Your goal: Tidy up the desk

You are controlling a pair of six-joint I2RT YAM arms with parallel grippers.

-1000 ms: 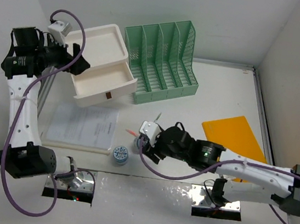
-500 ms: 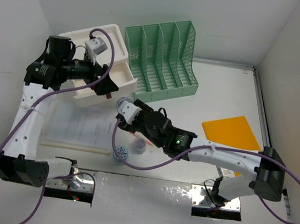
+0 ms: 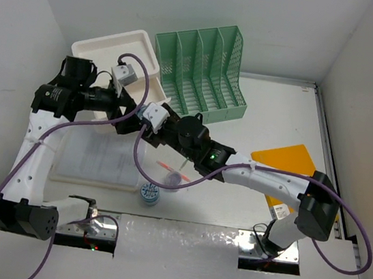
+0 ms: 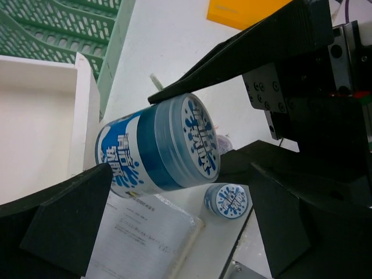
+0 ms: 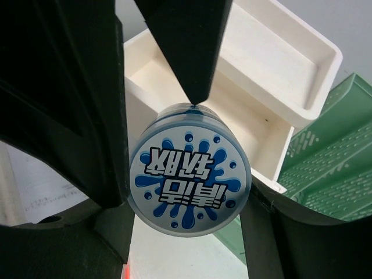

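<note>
1. Gripping the blue-lidded jar (image 4: 157, 145) by its round sides, your right gripper (image 5: 190, 186) may let it slip.
2. Your left gripper (image 4: 180, 174) gapes wide around the same jar, so fingers could clash.
3. Jar hangs by the open drawer (image 5: 244, 116) rim, above the desk (image 3: 280, 110); drop early and it rolls.

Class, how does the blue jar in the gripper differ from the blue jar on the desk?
The gripped jar lies sideways in the air, pinched by the right gripper; the desk jar stands upright on the desk, untouched. The gripped jar is beside the drawer; the desk jar beside the papers. Both have blue splash lids.
</note>
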